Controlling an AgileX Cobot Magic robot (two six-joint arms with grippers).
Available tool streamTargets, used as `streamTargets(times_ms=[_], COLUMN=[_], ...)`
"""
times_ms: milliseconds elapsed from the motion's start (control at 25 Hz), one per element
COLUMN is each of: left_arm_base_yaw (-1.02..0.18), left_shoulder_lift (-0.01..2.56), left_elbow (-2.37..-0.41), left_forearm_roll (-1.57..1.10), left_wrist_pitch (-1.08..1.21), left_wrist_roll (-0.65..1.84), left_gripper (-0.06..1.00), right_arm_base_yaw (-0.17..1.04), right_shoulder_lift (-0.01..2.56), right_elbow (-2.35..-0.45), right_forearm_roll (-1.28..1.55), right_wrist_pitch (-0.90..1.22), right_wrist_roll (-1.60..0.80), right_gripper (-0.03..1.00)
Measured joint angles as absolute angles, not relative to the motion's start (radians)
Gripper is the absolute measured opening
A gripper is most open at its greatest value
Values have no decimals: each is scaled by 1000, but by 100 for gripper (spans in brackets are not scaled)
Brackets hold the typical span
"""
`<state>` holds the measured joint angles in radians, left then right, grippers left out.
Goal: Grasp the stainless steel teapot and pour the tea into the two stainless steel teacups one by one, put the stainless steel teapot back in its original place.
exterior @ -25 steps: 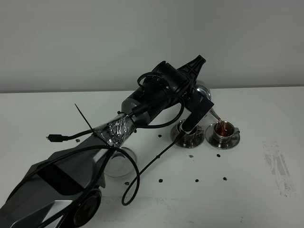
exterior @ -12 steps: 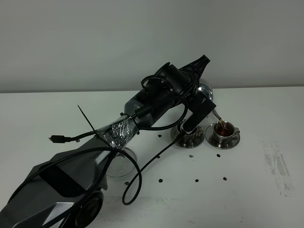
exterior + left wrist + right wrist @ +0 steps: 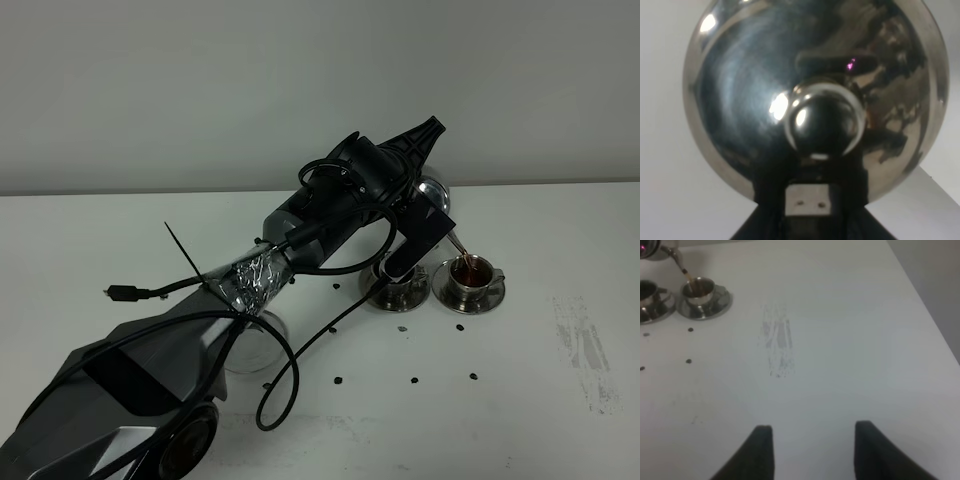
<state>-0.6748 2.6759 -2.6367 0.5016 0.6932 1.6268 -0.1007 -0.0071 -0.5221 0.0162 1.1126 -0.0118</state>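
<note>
The stainless steel teapot [image 3: 433,189] hangs tilted in my left gripper [image 3: 424,216], which is shut on its handle. Its thin spout [image 3: 455,240] pours brown tea into the right teacup [image 3: 472,272], which stands on its saucer. The left teacup [image 3: 402,288] stands beside it, partly hidden by the gripper. In the left wrist view the teapot's lid and knob [image 3: 824,122] fill the frame. The steel disc [image 3: 262,342] lies near the front left, half hidden under the arm. My right gripper [image 3: 812,450] is open and empty over bare table; both cups [image 3: 698,288] show far off.
The white table meets a grey wall at the back. Small dark dots [image 3: 413,381] mark the table in front of the cups. A grey scuff [image 3: 590,352] lies at the right. A loose black cable [image 3: 300,360] loops from the left arm.
The left arm rose a little and tipped the teapot slightly more. Tea keeps running into the right cup.
</note>
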Motion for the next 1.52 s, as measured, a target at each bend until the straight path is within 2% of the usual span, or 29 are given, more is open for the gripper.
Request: streamTargets(times_ms=[1520], left_arm_base_yaw=[-684], left_shoulder_lift=[2676], left_elbow=[-2637], left_forearm_roll=[538], left_wrist_pitch=[691], left_wrist_roll=[1596], left_gripper=[23], right_arm_base_yaw=[-101], right_shoulder_lift=[-7], right_elbow=[-522], right_forearm_roll=[16], right_wrist_pitch=[1113], right_wrist_roll=[-12], right_gripper=[37])
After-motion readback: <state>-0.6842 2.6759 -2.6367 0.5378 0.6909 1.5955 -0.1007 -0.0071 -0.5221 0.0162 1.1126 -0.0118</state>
